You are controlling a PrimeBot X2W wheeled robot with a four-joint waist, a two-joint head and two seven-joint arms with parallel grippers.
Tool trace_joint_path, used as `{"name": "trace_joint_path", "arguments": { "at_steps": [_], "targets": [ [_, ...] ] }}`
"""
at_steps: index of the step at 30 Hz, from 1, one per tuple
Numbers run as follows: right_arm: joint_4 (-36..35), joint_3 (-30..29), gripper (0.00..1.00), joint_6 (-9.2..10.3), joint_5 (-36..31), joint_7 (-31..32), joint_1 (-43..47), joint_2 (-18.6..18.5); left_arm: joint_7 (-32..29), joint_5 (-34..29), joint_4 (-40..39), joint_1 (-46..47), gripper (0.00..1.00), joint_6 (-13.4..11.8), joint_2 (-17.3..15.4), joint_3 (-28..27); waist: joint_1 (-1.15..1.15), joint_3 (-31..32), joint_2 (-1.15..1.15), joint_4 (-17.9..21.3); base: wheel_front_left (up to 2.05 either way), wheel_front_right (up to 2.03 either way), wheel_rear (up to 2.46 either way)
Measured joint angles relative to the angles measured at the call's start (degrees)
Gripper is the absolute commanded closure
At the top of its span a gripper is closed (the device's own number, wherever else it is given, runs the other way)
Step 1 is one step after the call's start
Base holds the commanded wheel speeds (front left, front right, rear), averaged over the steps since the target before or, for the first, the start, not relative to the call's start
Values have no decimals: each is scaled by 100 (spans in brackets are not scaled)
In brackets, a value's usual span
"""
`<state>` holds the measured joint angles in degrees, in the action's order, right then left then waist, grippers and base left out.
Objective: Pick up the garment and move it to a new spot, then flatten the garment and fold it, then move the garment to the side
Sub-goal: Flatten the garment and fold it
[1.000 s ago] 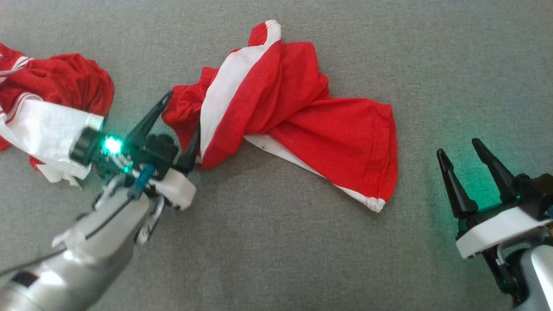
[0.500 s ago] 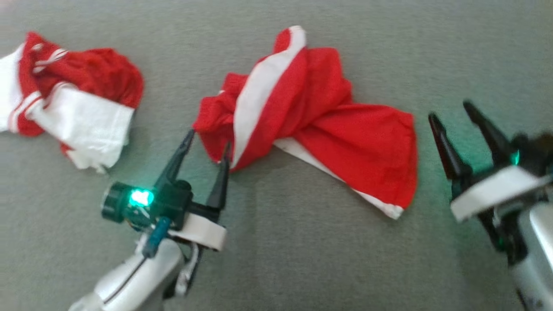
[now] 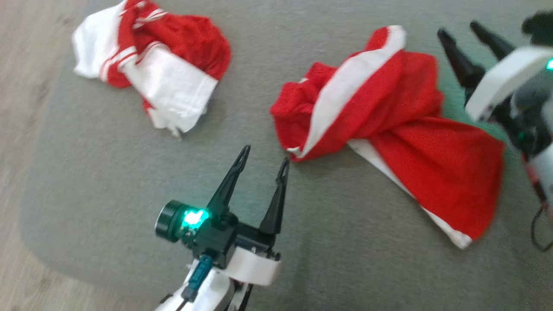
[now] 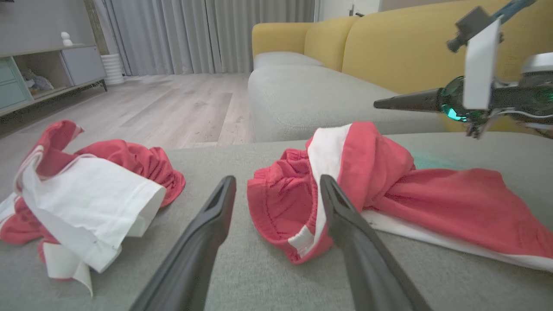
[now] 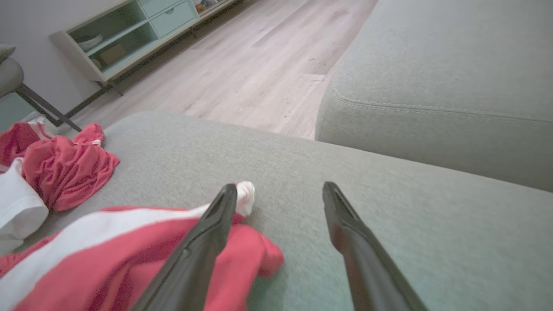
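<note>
Head view, left gripper [image 3: 265, 154]: I am seeing it hovering, fingers spread wide and empty, tips just short of the bunched end of the garment [image 3: 389, 116].
Right gripper [image 3: 458, 28]: hanging splayed wide too, gripping nothing, over the far right part of the cushion [image 3: 108, 194].
Garment: red with a white stripe, lying crumpled mid-cushion, between my two grippers.
Second garment [image 3: 164, 65]: sitting bunched near the cushion's far left corner.

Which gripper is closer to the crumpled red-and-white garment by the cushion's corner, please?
Left. The left gripper sits open a short way from the crumpled garment, not touching it; the right gripper is far off, beyond the other red garment lying between them.
</note>
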<state>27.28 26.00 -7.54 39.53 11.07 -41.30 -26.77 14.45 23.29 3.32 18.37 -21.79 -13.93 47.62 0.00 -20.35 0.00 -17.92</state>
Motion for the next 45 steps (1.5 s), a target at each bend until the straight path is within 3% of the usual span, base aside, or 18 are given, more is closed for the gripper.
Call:
{"name": "trace_joint_path", "arguments": {
  "at_steps": [6, 13, 14, 15, 20, 24, 33, 38, 39, 42, 45],
  "targets": [
    [961, 559, 0, 0, 487, 506, -1040, -127, 1, -503, 113, -15, 0, 508, 532, -400, 0, -282, 0, -543, 0, 0, 0],
    [1462, 1460, 0, 1, 556, 936, -1581, -301, 1, -836, 222, -50, 0, 943, 896, -762, 1, -661, 0, -835, 0, 0, 0],
    [1447, 1551, 19, 1, 623, 947, -1618, -309, 1, -879, 240, -58, 0, 989, 931, -808, 1, -703, 0, -860, 0, 0, 0],
    [1422, 1652, 100, 1, 701, 958, -1692, -333, 1, -916, 250, -64, 0, 1028, 959, -861, 1, -740, 0, -876, 0, 0, 0],
    [1189, 2223, 100, 1, 1067, 869, -1905, -382, 1, -1091, 335, -90, 0, 1182, 1023, -1144, 1, -777, 0, -734, 0, 0, 0],
    [927, 2503, 100, 1, 1290, 367, -1943, -468, 1, -1272, 363, -114, 0, 1284, 1038, -1366, 1, -708, 0, -471, 0, 0, 0],
    [114, 2757, 100, 1, 1768, -837, -2260, -1009, 10, -1446, 367, -304, 0, 1529, 902, -1791, 0, -439, 0, 400, 0, 0, 0],
    [-289, 2920, 100, 1, 2196, -948, -2043, -1220, 25, -1478, 398, -483, 0, 1595, 746, -1990, -1, -280, 0, 968, 0, 0, 0],
    [-294, 2956, 0, 1, 2256, -948, -1961, -1220, 25, -1479, 402, -479, 0, 1626, 728, -1998, -1, -256, 0, 1071, 0, 0, 0],
    [-230, 3097, 0, 1, 2304, -902, -1813, -1211, 25, -1514, 413, -464, 0, 1680, 761, -1991, -1, -206, 0, 1246, 0, 0, 0],
    [-116, 3242, 0, 1, 2358, -809, -1819, -1131, 25, -1530, 412, -455, 0, 1733, 854, -1963, 0, -212, 0, 1159, 0, 0, 0]
  ]
}}
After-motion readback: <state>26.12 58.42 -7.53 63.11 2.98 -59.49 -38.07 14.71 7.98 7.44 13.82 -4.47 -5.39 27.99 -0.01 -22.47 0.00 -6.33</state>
